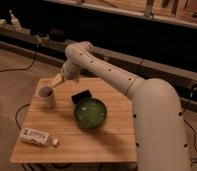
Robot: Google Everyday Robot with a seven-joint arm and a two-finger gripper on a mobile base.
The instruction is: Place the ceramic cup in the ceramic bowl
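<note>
Ceramic cup point(46, 96) upright on table point(109, 137), gripper point(57, 80) just above-right of rim (gripper open).

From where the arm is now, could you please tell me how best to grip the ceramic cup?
Probably by its rim wall, coming from above: the ceramic cup stands upright with its mouth open, and the claw hovers close above it.

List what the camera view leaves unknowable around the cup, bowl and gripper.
The gripper, above-right of the ceramic cup: contact with its rim cannot be told from this angle.
The cup's inside: shadowed, contents unseen.
The tube: label lettering too small.
The black block: whether it touches the ceramic bowl is unclear.
The robot's body: cut off by the bottom edge.
</note>
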